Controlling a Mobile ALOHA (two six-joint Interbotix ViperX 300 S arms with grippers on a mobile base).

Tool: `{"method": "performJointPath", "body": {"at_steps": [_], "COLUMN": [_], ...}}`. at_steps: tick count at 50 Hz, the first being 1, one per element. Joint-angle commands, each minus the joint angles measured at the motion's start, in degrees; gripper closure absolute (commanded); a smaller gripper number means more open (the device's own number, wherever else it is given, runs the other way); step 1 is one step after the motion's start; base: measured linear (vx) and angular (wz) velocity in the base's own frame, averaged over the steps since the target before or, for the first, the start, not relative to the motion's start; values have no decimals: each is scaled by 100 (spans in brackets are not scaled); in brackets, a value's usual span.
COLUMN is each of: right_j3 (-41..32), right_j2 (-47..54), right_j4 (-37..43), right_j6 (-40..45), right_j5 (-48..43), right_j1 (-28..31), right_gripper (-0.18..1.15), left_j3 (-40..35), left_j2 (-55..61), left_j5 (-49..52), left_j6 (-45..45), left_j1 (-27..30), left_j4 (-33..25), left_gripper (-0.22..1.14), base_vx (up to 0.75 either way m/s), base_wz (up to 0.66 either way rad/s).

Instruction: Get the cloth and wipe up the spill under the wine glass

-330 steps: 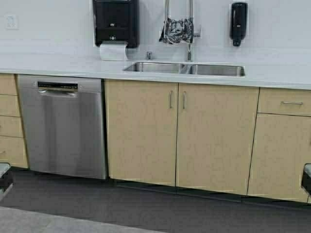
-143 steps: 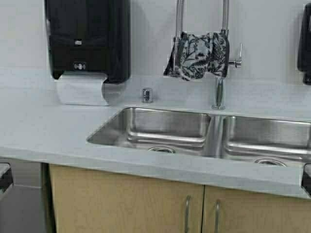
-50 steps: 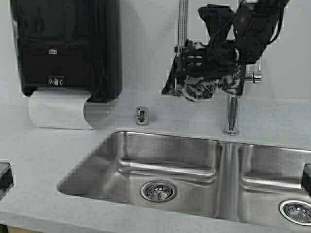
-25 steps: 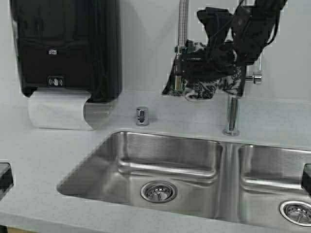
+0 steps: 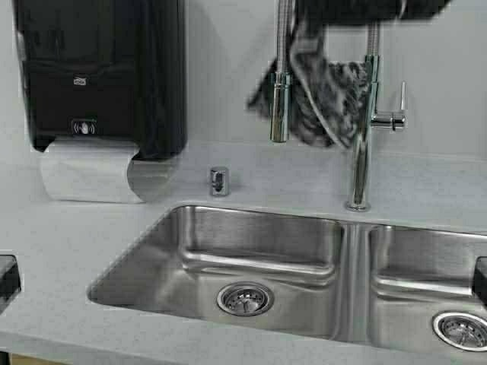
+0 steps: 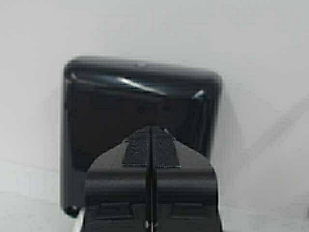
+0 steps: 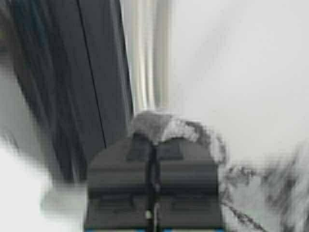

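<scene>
The cloth [image 5: 329, 103], grey with a dark leafy pattern, hangs stretched between the faucet's hose and its upright pipe, pulled up toward the top edge of the high view. My right gripper [image 7: 153, 141] is shut on a bunched fold of the cloth [image 7: 179, 126]; only a dark part of that arm [image 5: 350, 7] shows at the top of the high view. My left gripper [image 6: 150, 130] is shut with nothing in it, facing the black dispenser [image 6: 140, 116]. The wine glass and the spill are out of view.
A black paper towel dispenser [image 5: 103, 72] with a white sheet [image 5: 87, 171] hangs on the wall at the left. The steel double sink [image 5: 190, 228] lies below, the chrome faucet [image 5: 359, 167] behind its divider, a small metal knob [image 5: 220, 181] on the grey counter [image 5: 61, 243].
My right arm has moved almost out of the high view, drawing the cloth along so it hangs long and stretched instead of bunched on the faucet. The left arm is unchanged.
</scene>
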Motion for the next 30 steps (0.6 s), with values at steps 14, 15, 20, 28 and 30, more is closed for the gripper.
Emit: {"method": "performJointPath", "body": {"at_steps": [14, 15, 20, 28, 30], "right_j3": [-1784, -1854, -1986, -1547, -1318], "right_j2": [-2312, -2364, -2602, -2909, -2953], "right_j4": [-422, -431, -457, -457, -457], "right_j6": [9, 9, 9, 9, 9], "right_j5": [2417, 2522, 3006, 3349, 3349], "right_j1": [378, 422, 712, 1107, 1099], "right_gripper": [90, 90, 90, 90, 90], "left_j3": [-53, -53, -53, -44, -53], "left_j2": [62, 62, 62, 53, 35], "left_j5": [70, 79, 114, 193, 237], "left_j6": [0, 0, 0, -18, -18], "left_j1": [9, 9, 9, 9, 9], "left_j4": [-35, -35, -44, -53, -53], "left_gripper": [89, 89, 89, 89, 89], "base_vx": [-4, -6, -7, -8, -8], "base_wz": [-7, -10, -11, -10, -9]}}
